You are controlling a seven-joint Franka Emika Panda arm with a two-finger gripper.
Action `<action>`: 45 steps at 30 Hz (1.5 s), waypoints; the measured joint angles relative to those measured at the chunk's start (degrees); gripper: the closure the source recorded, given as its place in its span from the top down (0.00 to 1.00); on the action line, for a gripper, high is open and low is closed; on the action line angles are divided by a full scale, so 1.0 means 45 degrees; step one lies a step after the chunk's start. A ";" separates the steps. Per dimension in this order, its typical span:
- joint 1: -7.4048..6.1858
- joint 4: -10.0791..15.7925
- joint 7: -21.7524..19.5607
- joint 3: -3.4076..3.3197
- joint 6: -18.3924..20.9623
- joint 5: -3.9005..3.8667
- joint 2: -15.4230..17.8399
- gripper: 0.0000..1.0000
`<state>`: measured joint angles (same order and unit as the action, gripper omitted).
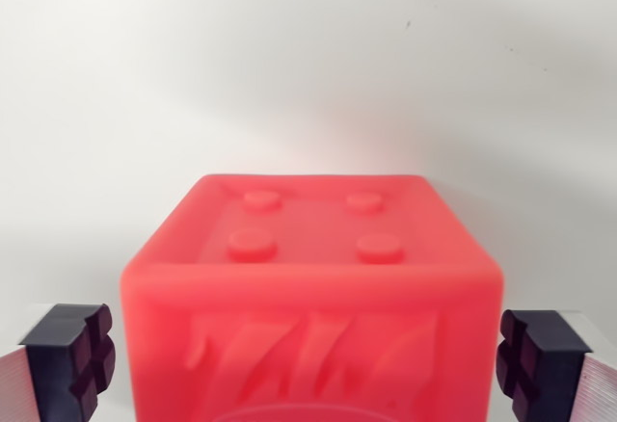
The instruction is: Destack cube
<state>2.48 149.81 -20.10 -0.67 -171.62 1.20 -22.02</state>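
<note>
At the wrist view's left, one dark pad (pixel 72 359) of the released claw (pixel 308 364) is seen just beside the red cube (pixel 313 287), which fills the centre between both pads (pixel 540 359). The cube is judged light, rigid and smooth; its flat side faces should be gripped.

The red cube (pixel 310 292) bears raised relief shapes, but no text is readable in this view.

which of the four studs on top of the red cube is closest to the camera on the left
The front-left stud on the red cube: lower in the wrist view than the two back studs, and left of the front-right stud.
</note>
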 joint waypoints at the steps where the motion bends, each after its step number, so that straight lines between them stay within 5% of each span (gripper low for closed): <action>1: 0.0000 0.0018 0.0000 0.0000 0.0046 0.0000 0.0066 1.00; 20: -0.0069 0.0476 -0.0037 -0.0099 0.1700 -0.0066 0.2236 1.00; 45: -0.0061 0.0581 -0.0186 -0.0113 0.5540 -0.0257 0.6213 1.00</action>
<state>2.21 152.43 -20.93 -1.18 -146.68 0.04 5.94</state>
